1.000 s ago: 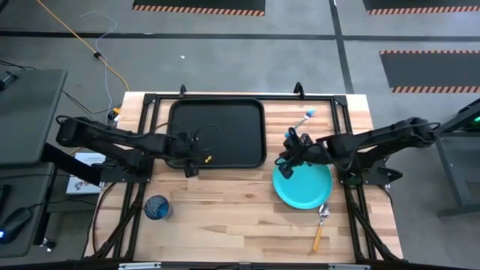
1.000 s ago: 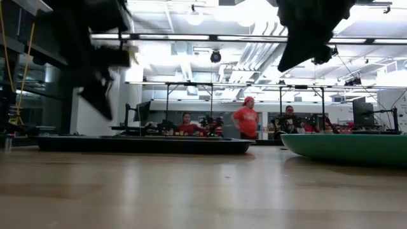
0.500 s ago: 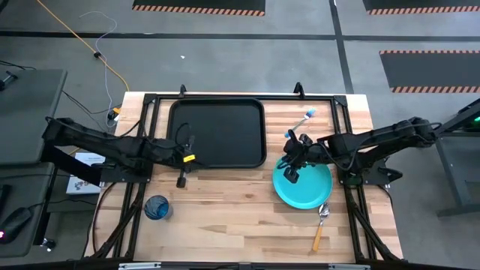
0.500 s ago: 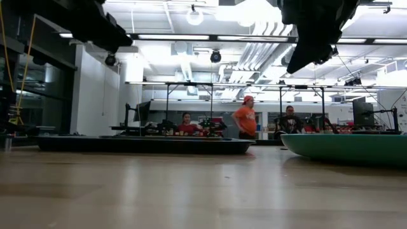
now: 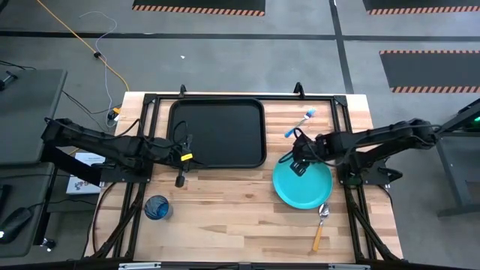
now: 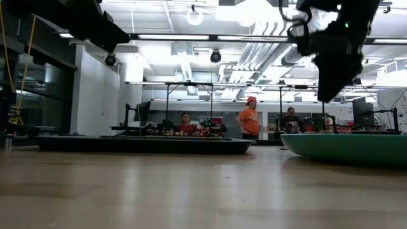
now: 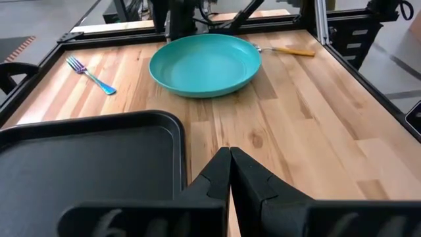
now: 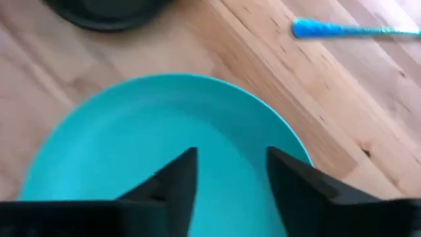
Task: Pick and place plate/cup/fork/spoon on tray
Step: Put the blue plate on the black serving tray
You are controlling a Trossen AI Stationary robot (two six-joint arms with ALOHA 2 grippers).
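1. Here the right arm reaches in from the table's right edge, stretched low; the right gripper [image 5: 298, 166] hangs over the plate [image 5: 303, 187], at its rim nearest the tray, pointing down.
2. Right wrist view: its two dark fingers [image 8: 170, 184] stand apart with the plate's turquoise surface between them, nothing gripped.
3. The left arm lies along the table's left side; the left gripper [image 5: 181, 180] sits over bare wood just beside the tray [image 5: 217, 133], near its corner, fingers pressed together and empty.
4. The plate lies on the wood right of the tray, apart from it.
5. The fork [image 5: 299, 124] lies on the wood between the tray and the table's right rail, just beyond the plate.
6. The spoon [image 5: 321, 223] lies at the plate's near edge, bowl toward the plate; touching or not, can't tell.
7. The cup [image 5: 157, 207] stands upright near the table's front-left, well apart from the tray.
8. No readable writing or brand marks on any item.
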